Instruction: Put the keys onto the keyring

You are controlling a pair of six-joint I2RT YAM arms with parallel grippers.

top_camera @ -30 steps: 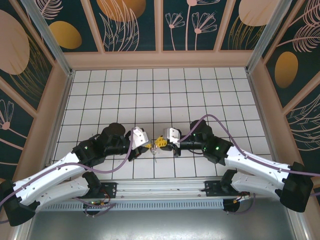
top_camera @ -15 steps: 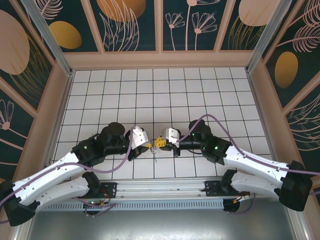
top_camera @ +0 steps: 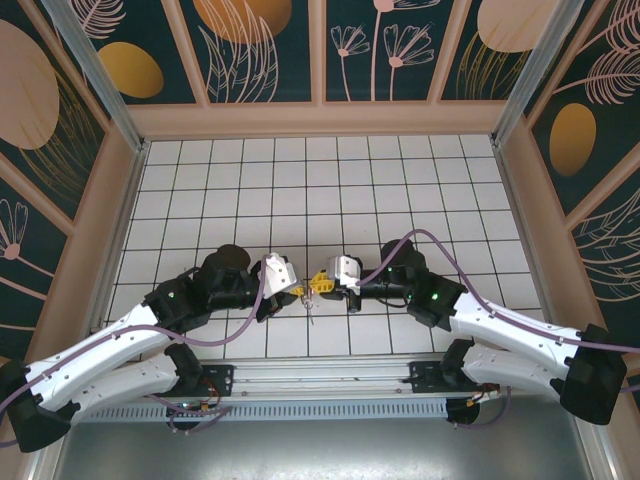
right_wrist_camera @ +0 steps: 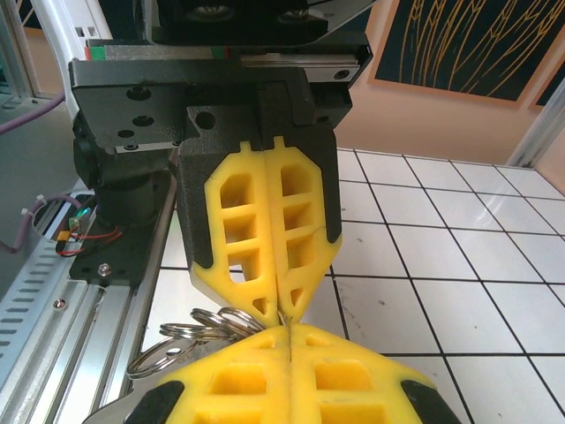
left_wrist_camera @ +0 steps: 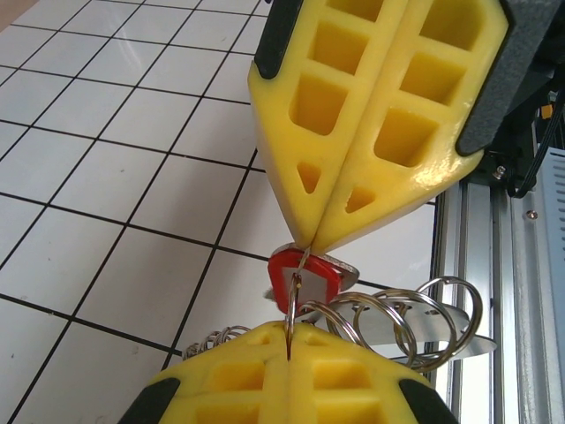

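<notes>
Over the near middle of the tiled floor my two grippers meet tip to tip. My left gripper [top_camera: 297, 291] [left_wrist_camera: 290, 329] is shut on a thin wire ring of the keyring [left_wrist_camera: 415, 314], and that ring runs up across the key's red head [left_wrist_camera: 311, 276]. My right gripper [top_camera: 318, 283] [right_wrist_camera: 290, 329] is shut on the key from the opposite side. Its yellow tips [left_wrist_camera: 309, 247] pinch thin metal just above the red head. The other wire rings and a silver plate hang to one side [right_wrist_camera: 190, 331]. The key is hidden in the right wrist view.
The aluminium rail [left_wrist_camera: 503, 265] at the table's near edge lies just in front of the grippers, with the left arm's black mount [right_wrist_camera: 124, 177] and its wiring beside it. White tiled floor [top_camera: 330, 180] stretches away to the patterned walls [top_camera: 320, 118].
</notes>
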